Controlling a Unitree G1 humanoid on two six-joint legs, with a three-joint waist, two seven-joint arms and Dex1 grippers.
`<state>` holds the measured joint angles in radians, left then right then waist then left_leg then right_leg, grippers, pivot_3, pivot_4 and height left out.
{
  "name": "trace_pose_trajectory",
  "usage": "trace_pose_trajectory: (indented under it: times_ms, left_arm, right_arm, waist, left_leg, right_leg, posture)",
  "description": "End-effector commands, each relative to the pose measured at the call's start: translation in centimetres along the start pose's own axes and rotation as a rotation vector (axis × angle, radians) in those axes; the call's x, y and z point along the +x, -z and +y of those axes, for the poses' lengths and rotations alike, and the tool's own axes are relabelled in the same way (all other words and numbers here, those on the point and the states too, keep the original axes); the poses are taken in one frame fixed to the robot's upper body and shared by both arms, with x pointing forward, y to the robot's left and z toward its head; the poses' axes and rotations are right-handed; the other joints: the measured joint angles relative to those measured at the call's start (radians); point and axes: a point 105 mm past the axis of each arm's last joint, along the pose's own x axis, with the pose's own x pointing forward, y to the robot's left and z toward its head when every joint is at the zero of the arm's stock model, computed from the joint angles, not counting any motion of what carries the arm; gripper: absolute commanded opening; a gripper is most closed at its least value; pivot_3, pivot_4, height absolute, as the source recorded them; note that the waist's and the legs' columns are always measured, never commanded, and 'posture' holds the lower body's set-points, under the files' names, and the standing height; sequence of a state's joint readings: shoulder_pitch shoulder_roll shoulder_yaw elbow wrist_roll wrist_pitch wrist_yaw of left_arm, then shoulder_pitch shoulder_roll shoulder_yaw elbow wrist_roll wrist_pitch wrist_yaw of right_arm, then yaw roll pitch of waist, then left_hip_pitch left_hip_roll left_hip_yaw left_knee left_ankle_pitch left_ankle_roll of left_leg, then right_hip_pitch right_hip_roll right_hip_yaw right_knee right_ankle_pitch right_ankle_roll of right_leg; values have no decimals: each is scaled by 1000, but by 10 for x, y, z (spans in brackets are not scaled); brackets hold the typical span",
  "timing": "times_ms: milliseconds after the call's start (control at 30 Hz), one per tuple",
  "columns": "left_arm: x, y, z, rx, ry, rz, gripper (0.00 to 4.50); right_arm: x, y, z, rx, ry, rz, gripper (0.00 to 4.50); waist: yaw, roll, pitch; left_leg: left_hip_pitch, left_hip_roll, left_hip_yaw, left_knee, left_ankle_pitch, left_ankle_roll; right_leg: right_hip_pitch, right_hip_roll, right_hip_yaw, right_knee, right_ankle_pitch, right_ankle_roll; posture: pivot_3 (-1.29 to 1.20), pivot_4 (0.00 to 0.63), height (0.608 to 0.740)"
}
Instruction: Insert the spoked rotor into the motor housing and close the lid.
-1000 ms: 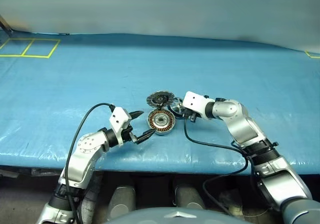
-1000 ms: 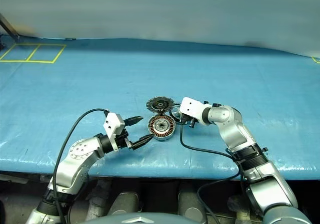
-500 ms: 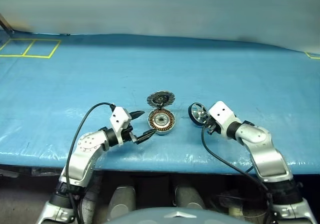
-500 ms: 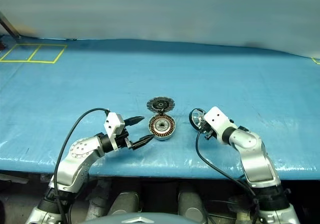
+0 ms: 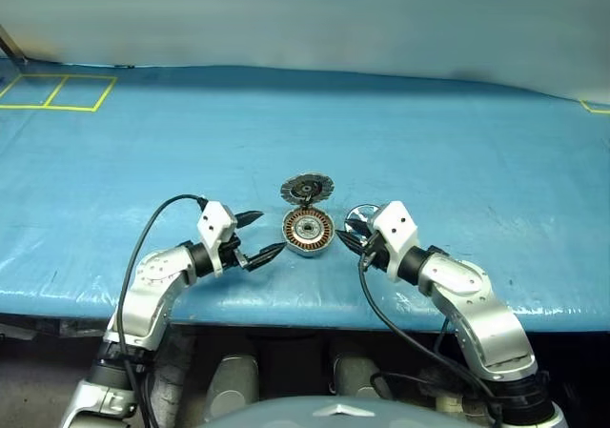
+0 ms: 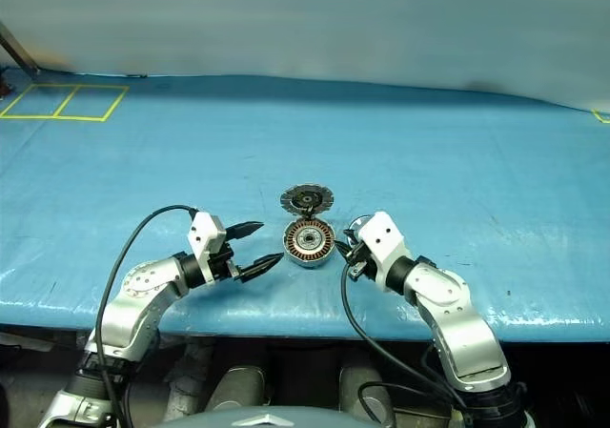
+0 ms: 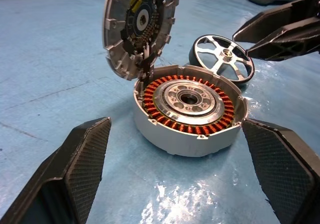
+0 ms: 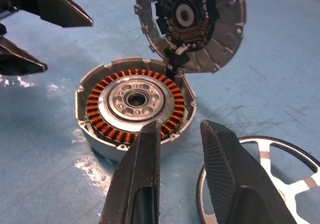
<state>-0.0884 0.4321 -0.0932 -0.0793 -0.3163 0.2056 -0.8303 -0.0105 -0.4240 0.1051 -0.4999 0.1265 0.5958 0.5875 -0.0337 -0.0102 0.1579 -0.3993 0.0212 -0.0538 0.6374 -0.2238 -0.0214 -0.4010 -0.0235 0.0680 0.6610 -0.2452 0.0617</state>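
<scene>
The motor housing lies flat on the blue mat, its copper windings ringing a silver hub. The lid stands on edge at the housing's far rim, notched and grey, its dark inner face toward me. Just right of the housing is the spoked rotor, tilted, with its rim running under one finger of my right gripper. That gripper is part shut on nothing, and only mat shows in the narrow gap between its tips. My left gripper stands wide open just left of the housing, holding nothing.
The blue mat stretches wide behind and to both sides of the parts. Its front edge runs close under both grippers. Yellow tape squares mark the far left corner.
My right gripper drew back from beside the lid, swung out right, then came in beside the housing, rolling as it went; the rotor travelled with it part of the way. My left gripper eased slightly left.
</scene>
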Motion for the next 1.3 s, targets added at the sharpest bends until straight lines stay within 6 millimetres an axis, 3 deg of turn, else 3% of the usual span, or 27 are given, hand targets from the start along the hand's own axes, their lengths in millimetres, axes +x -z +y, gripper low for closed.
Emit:
trace_pose_trajectory:
  times_ms: [33,167,367,567,833,1033,1300]
  left_arm:
    - [-2,-5,3,22,-14,-23,4500]
    - [-2,-3,0,20,6,-21,4500]
    - [0,1,0,13,14,-28,4500]
    - [5,4,-1,11,15,-31,4500]
    - [10,6,-4,8,11,-33,4500]
    - [9,6,-5,1,2,-30,4500]
    - [8,4,-9,-1,0,-33,4500]
  right_arm:
    - [-11,-26,-17,-126,37,-47,1311]
    - [-23,-29,-31,-329,3,59,1311]
    - [-24,-26,-43,-426,-109,185,3151]
    - [-15,-21,-57,-630,-141,294,3151]
    - [-5,-14,-60,-866,-247,396,3151]
    - [1,-15,-60,-905,-311,416,3151]
    - [-5,-9,-62,-887,-365,468,3151]
  waist:
    - [-3,0,0]
    - [-2,0,0]
    - [-4,0,0]
    - [-2,0,0]
    - [-3,0,1]
    - [-2,-1,1]
    - [-2,0,1]
  left_leg:
    - [0,0,0,0,0,0]
    - [0,0,0,0,0,0]
    - [0,0,0,0,0,0]
    - [0,0,0,1,0,1]
    - [-1,0,1,1,-1,1]
    - [-1,0,0,1,-1,1]
    - [-1,0,0,1,-1,1]
  right_leg:
    - [0,0,0,0,0,0]
    - [0,0,0,0,0,0]
    - [0,0,0,0,0,0]
    - [0,0,0,-1,1,3]
    - [0,0,0,-1,3,5]
    - [0,0,0,-1,3,5]
    - [0,-1,0,-1,4,4]
  posture:
    - [0,150,740]
    - [0,150,740]
    - [0,150,740]
    - [0,150,740]
    - [0,150,740]
    - [0,150,740]
    - [0,150,740]
